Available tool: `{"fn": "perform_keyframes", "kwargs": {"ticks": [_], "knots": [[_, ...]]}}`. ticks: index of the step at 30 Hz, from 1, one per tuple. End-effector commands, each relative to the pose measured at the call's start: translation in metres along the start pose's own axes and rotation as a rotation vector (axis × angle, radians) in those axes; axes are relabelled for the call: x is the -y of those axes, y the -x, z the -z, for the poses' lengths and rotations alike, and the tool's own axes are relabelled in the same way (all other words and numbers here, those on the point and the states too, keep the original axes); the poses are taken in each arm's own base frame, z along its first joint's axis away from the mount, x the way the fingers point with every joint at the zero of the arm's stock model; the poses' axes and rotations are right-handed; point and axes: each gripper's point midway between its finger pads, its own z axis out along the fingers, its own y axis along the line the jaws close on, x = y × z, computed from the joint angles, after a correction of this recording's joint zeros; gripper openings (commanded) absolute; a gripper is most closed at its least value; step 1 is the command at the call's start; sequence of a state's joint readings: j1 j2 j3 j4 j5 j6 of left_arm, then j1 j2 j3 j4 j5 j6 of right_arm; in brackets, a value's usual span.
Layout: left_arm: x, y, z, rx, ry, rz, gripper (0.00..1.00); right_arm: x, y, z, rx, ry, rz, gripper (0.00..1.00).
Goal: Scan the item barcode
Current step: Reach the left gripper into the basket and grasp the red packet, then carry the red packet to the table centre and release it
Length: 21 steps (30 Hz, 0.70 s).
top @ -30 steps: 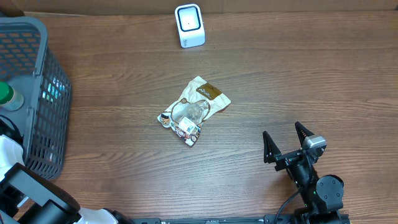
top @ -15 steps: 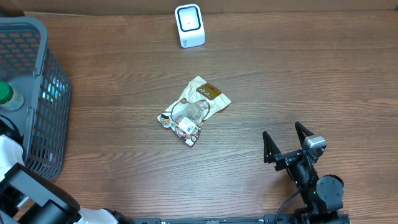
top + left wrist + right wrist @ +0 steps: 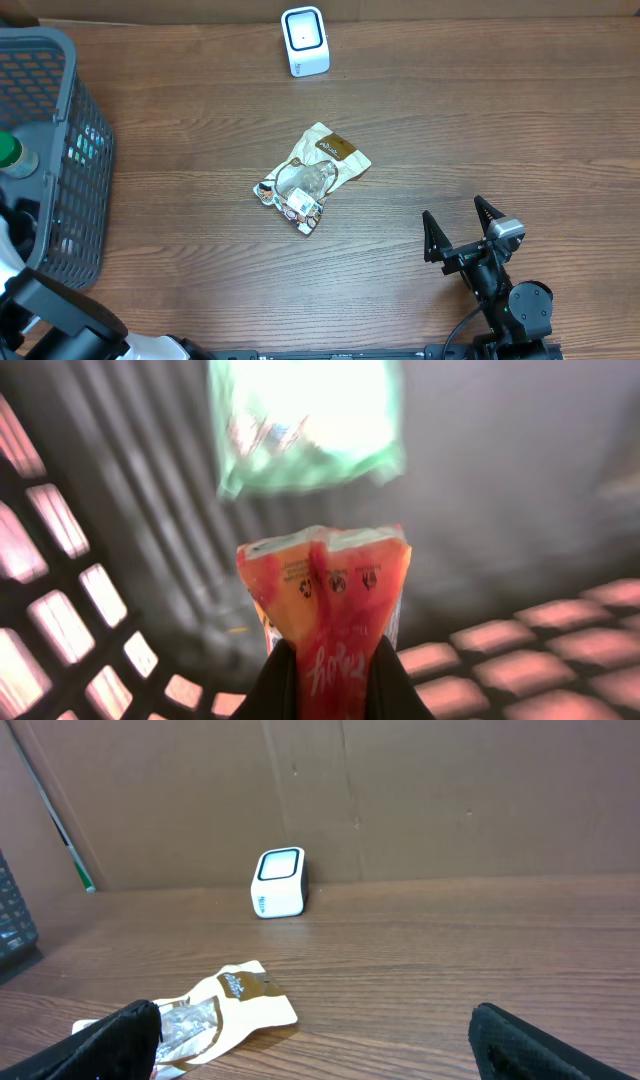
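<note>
The left tool (image 3: 335,678) is pinched fully shut on the upper end of a floppy orange-and-red foil pouch (image 3: 325,590), its two dark fingers (image 3: 278,682) pressed against either side of the printed film. The pouch hangs down from the jaws inside the grey plastic lattice basket (image 3: 62,150), which sits at nine o'clock on the brown wooden bench (image 3: 480,110). This pouch appears to be the item to scan. A blurred pale-green packet (image 3: 305,420) lies just beyond it at twelve o'clock in the wrist view, and a green-capped bottle (image 3: 8,152) shows over the basket rim.

The right tool (image 3: 451,207) rests at five o'clock with its jaws spread wide and nothing between them. A beige-and-brown snack pouch (image 3: 312,178) lies near the bench's centre, and the small white box-shaped scanner (image 3: 304,40) stands at twelve o'clock, well apart from the basket.

The grip takes only a narrow strip of slick film, so the pouch could slide out or fold over during the lift. Its free lower edge could catch on the lattice wall or drag the green packet along. Where the barcode is printed cannot be told, so the pouch may reach the scanner facing the wrong way and fail to read.
</note>
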State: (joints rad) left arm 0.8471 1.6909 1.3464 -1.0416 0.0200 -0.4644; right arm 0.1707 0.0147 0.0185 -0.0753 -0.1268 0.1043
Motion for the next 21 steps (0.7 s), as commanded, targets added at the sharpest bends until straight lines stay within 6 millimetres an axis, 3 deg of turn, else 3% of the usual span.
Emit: {"fn": "perform_keyframes", "kwargs": {"ticks": [1, 6, 10, 13, 16, 18, 21], "knots": [[0.033, 0.033, 0.066, 0.107, -0.153, 0.007, 0.04, 0.000, -0.001, 0.000, 0.005, 0.005, -0.003, 1.00], [0.063, 0.049, 0.162, 0.230, -0.329, -0.023, 0.04, 0.000, -0.001, 0.000, 0.005, 0.005, -0.003, 1.00], [0.086, 0.037, 0.237, 0.308, -0.510, -0.079, 0.04, 0.000, -0.002, 0.000, 0.005, 0.005, -0.003, 1.00], [0.107, 0.007, 0.282, 0.327, -0.654, -0.161, 0.04, 0.000, -0.001, 0.000, 0.005, 0.005, -0.003, 1.00], [0.125, -0.036, 0.314, 0.350, -0.735, -0.300, 0.04, 0.000, -0.002, 0.000, 0.005, 0.005, -0.003, 1.00], [0.136, -0.067, 0.326, 0.370, -0.750, -0.433, 0.04, 0.000, -0.001, 0.000, 0.005, 0.005, -0.003, 1.00], [0.145, -0.111, 0.326, 0.376, -0.695, -0.593, 0.04, 0.000, -0.001, 0.000, 0.005, 0.005, -0.003, 1.00]]}}
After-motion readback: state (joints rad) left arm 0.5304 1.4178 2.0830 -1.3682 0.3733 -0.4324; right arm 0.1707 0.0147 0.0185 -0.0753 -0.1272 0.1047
